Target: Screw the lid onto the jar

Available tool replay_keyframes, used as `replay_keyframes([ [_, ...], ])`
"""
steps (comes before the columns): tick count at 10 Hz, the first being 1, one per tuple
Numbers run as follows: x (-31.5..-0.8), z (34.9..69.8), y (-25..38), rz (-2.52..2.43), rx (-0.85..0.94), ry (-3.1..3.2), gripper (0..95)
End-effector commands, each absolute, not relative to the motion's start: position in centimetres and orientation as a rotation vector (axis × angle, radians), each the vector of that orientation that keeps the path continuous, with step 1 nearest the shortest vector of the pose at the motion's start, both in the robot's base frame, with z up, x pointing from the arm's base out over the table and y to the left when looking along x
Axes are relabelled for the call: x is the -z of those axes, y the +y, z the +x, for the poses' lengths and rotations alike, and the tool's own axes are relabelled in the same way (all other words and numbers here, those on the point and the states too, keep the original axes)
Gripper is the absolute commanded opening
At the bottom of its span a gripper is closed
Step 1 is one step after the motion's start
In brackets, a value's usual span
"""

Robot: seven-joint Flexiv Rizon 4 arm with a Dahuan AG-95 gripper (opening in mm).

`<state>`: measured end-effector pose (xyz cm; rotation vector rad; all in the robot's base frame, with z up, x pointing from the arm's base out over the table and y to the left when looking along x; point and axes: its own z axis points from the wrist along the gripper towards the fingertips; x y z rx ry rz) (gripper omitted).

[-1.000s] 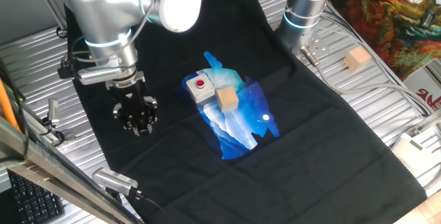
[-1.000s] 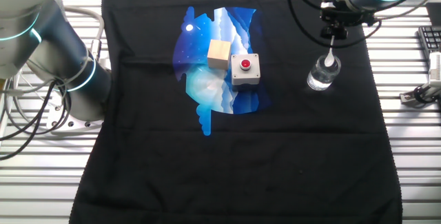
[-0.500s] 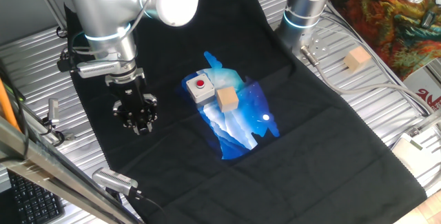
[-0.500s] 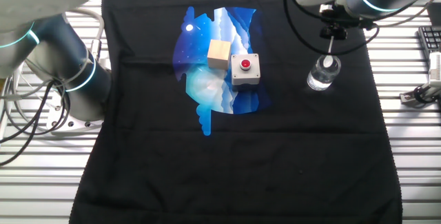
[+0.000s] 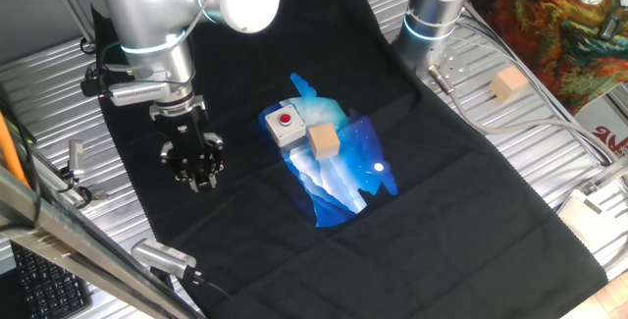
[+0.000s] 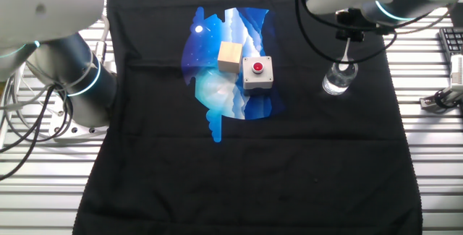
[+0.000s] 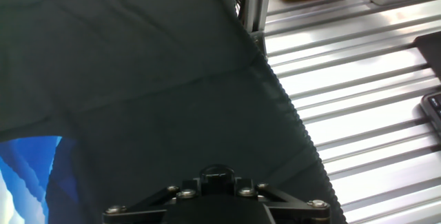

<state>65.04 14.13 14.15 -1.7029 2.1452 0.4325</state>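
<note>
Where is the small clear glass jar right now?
In the other fixed view, the small clear glass jar stands on the black cloth, right of the grey red-button box.

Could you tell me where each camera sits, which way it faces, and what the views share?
One fixed view: high at one side of the table, looking down on the black cloth; shows the silver arm and the gripper.
The other fixed view: high on the opposite side; the gripper hangs over the small clear glass jar.
Hand view: on the hand, looking along the cloth to the slatted metal tabletop; only the gripper's black base shows.
Both fixed views share the grey box with a red button and the tan wooden cube.
</note>
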Motion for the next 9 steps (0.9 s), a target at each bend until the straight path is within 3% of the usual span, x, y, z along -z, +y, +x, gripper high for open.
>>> replay_keyframes([
  [1, -14.21, 64.96, 14.08, -1.696, -0.441, 2.139, 0.0],
  [9, -14.99, 65.24, 13.7, -1.67, -0.485, 2.105, 0.0],
])
